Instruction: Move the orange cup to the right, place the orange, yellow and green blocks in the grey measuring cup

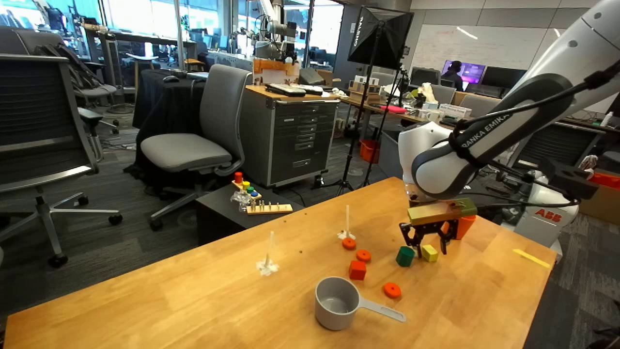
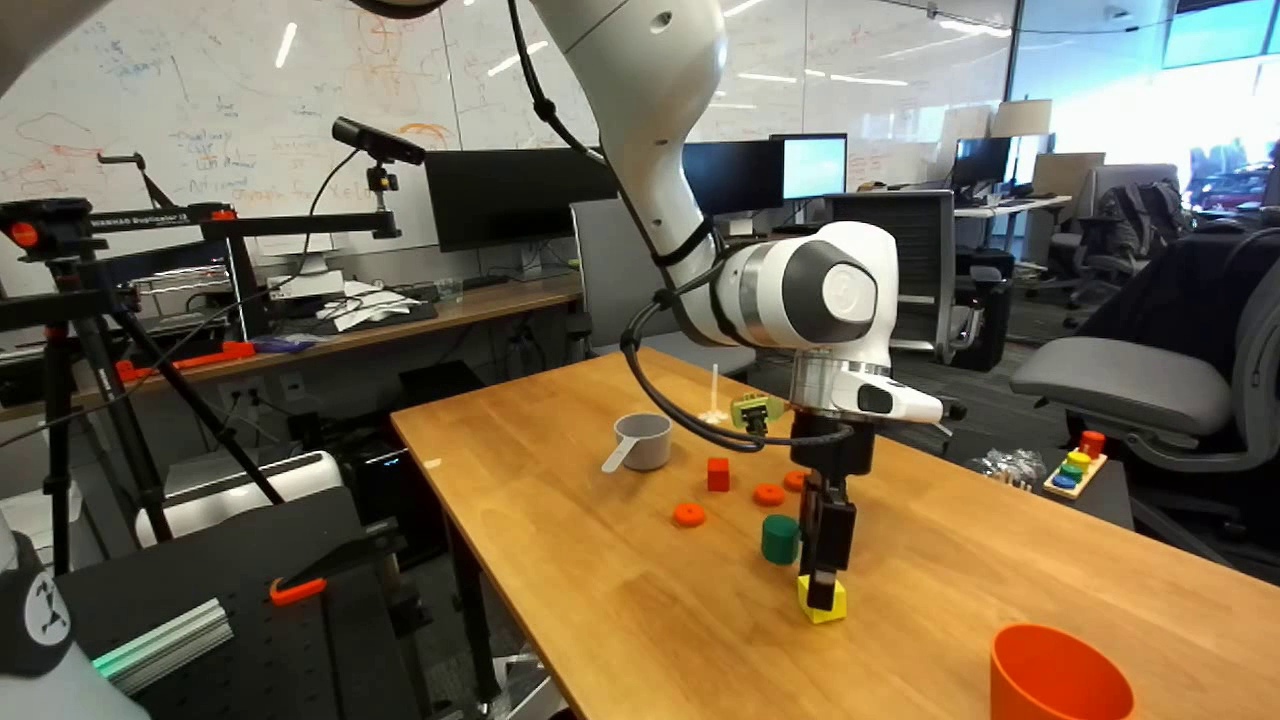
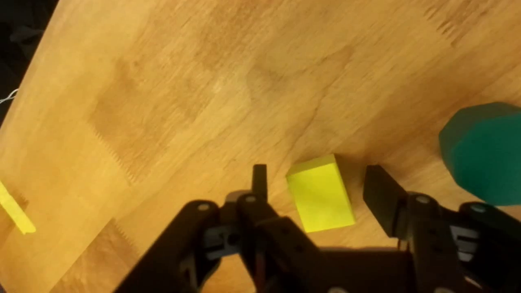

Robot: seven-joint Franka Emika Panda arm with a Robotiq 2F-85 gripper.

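The yellow block lies on the table between the open fingers of my gripper. In the wrist view the yellow block has a gap on each side of it to the fingers of the gripper. The green block stands beside it, outside the fingers; it also shows in the wrist view. A red-orange cube sits near the grey measuring cup, whose visible inside is bare. The orange cup stands upright, apart from the blocks, partly behind the gripper in an exterior view.
Several flat orange rings, such as one ring, lie around the cube. Two thin upright pegs, a near peg and a far peg, are fixed to the table. Yellow tape marks the table near its edge.
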